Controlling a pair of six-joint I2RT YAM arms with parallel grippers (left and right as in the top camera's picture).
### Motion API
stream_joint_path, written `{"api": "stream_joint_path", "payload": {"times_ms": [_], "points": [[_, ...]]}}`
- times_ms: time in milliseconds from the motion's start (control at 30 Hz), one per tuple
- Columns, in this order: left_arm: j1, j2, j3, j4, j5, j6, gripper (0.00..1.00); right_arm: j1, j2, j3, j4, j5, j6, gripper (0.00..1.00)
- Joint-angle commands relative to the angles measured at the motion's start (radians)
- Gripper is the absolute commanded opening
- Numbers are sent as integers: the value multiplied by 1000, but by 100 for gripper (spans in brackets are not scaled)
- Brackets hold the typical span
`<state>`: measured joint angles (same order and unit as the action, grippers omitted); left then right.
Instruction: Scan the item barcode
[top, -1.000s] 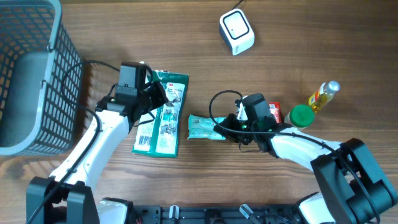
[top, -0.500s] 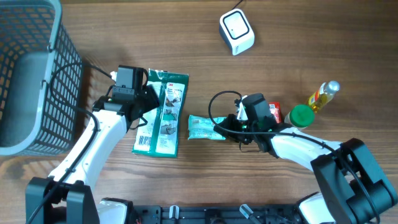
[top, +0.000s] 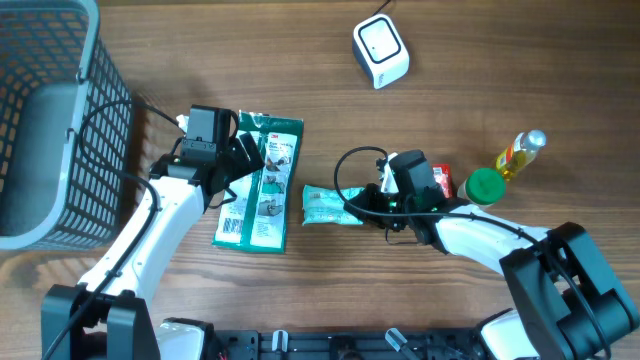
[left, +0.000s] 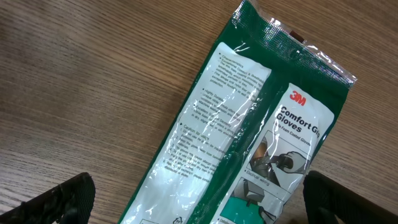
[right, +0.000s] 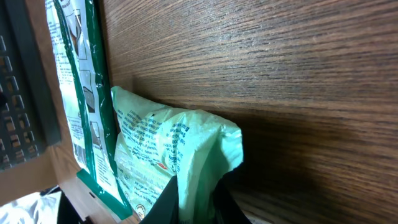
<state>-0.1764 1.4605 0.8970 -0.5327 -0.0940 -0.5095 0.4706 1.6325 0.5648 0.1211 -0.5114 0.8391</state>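
The glove pack (top: 264, 185) — flat, long, shiny green plastic — lies left of the wooden table's (top: 500, 60) middle. The left gripper (top: 238, 170) hangs spread wide over it, holding nothing. The right gripper (top: 358, 207) pinches a crinkly pale-green packet (top: 322, 204) tight.

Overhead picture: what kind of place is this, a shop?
Probably a pretend shop checkout set up on a wooden table: there is a white barcode scanner, a grey shopping basket, and goods like a pack of gloves and a green packet.
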Motion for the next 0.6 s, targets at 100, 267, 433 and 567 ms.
{"api": "stream_joint_path", "payload": {"times_ms": [100, 267, 433, 567], "points": [[4, -2, 6, -1, -21, 8, 100, -4, 10, -6, 5, -39, -27, 4], [4, -2, 6, -1, -21, 8, 100, -76, -61, -6, 33, -270, -116, 4], [4, -2, 6, -1, -21, 8, 100, -112, -232, -6, -39, -367, -190, 4], [4, -2, 6, -1, -21, 8, 100, -112, -387, -6, -124, -366, -283, 4]]}}
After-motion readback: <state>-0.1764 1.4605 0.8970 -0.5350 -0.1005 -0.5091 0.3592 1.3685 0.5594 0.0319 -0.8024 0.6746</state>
